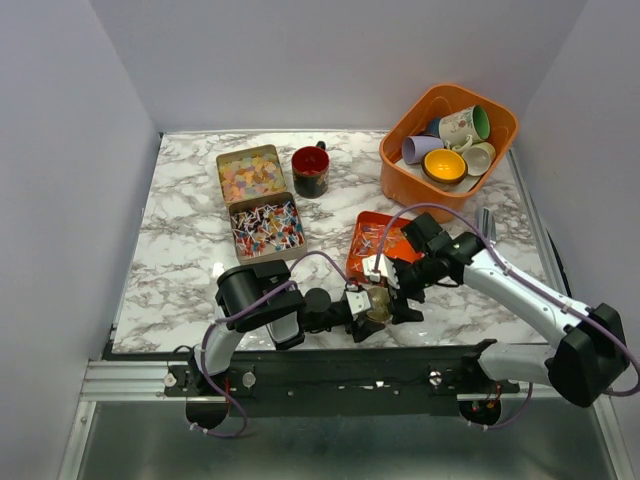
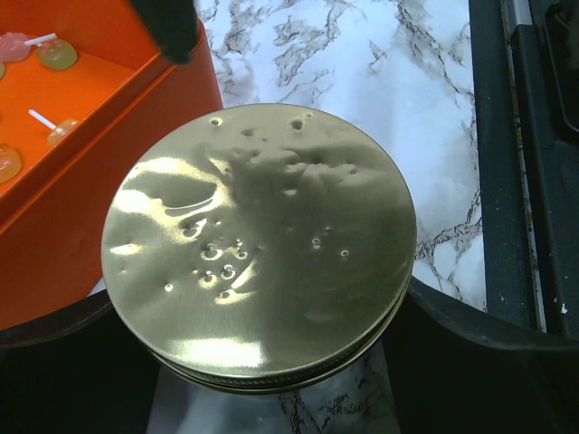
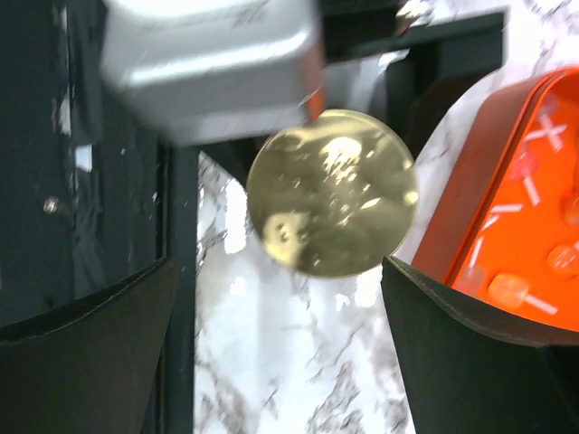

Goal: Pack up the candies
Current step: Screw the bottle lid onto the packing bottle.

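Observation:
My left gripper point(image 1: 360, 306) is shut on a glass jar with a gold lid point(image 1: 379, 305), just in front of the orange tin point(image 1: 357, 262). In the left wrist view the dented lid point(image 2: 258, 226) fills the frame, with the dark jaws on either side of it. My right gripper point(image 1: 403, 294) is open and empty beside the jar; its wrist view shows the lid point(image 3: 330, 192) ahead of the spread jaws. Pale lollipop-like candies point(image 2: 56, 56) lie in the orange tin. Red, blue and white candies point(image 1: 266, 228) and pastel squares point(image 1: 250, 173) fill two tins at the left.
A dark red mug point(image 1: 310, 170) stands by the pastel tin. An orange basket point(image 1: 398, 170) of mugs sits at the back right. The table's front rail point(image 1: 330, 375) is just in front of both grippers.

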Available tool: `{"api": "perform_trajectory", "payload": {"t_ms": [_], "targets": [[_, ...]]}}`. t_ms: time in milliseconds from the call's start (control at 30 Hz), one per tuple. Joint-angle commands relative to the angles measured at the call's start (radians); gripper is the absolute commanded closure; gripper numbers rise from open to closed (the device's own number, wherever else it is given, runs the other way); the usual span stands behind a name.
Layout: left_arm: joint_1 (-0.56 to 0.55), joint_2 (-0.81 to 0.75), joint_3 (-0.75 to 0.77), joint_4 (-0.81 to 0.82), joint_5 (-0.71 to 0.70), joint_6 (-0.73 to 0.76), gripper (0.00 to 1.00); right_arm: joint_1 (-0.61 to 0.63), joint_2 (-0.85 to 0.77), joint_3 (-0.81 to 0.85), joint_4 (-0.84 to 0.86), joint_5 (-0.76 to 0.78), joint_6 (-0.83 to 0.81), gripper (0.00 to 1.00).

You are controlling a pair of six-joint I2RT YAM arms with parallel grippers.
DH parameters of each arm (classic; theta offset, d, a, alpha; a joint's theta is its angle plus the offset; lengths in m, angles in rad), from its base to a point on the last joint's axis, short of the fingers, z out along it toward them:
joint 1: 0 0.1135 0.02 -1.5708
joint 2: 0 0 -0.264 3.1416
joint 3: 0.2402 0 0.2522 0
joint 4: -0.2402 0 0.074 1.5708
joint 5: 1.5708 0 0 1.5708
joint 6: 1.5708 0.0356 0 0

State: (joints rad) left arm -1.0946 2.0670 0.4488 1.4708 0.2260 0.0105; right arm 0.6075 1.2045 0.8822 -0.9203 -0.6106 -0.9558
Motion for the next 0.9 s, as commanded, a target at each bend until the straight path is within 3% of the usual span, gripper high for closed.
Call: {"api": "perform_trajectory", "payload": {"t_ms": [0, 333, 867], "targets": [[0.012, 0.045, -0.019, 0.201, -0.027, 0.039, 1.0, 0.001, 0.101, 0.043, 0.087, -0.069, -0.014, 0.0], [0.012, 0.045, -0.022, 0.203, -0.045, 0.046, 1.0, 0.003, 0.26, 0.118, 0.048, -0.115, -0.11, 0.0], [0.045, 0.044, -0.01, 0.18, -0.071, -0.004, 1.0, 0.003, 0.144, -0.04, -0.026, -0.028, -0.146, 0.0]]}}
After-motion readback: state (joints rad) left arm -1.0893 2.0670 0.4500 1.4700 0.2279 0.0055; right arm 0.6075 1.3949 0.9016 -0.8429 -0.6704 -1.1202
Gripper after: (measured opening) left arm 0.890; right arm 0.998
